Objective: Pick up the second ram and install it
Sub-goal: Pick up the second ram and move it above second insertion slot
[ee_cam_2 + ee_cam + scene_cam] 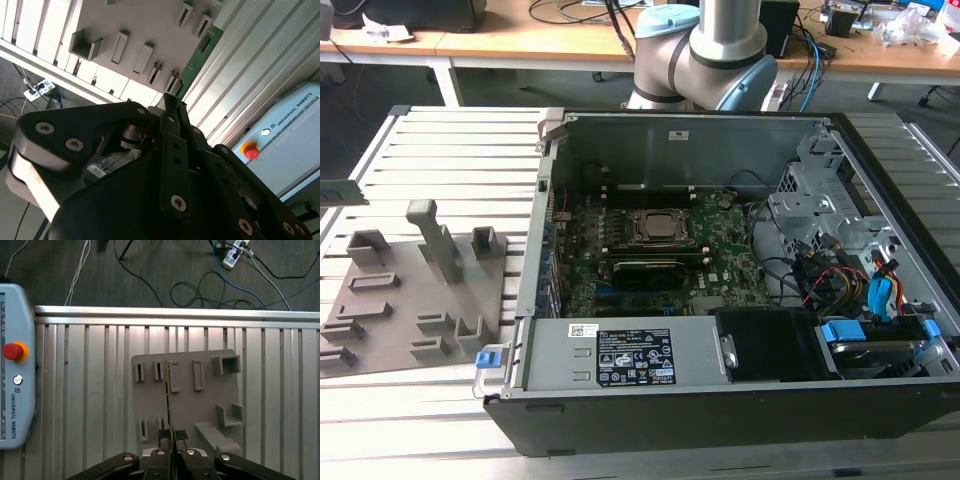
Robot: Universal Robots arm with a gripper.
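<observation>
Grip check: the gripper [172, 436] was closed on the ram [169, 395], with its fingers [180, 435] pinching the two flat faces near one end. The rest of the stick projected out ahead of them. I judged this pinch was chosen because a board this thin twists easily if held by its edges, and a hold on the faces leaves the long edges free. The ram hung over the grey tray [200, 405], in line with one column of its slots. Whether its far end touched the tray could not be told from either wrist view. The tray's narrow upright slots probably serve to stand sticks on edge so that both faces can be reached. The tray lay flat on the slatted table [85, 390], beside the case [880, 420] and to the exterior view's left of it. The case lay on its side with the cover off and the motherboard [720, 235] facing up, presumably for access from above. In the first wrist view the ram showed edge-on as a thin dark line. In the second wrist view one face of the ram [196, 59] showed as a narrow green strip carrying a dark chip. Neither label nor contacts could be made out.
</observation>
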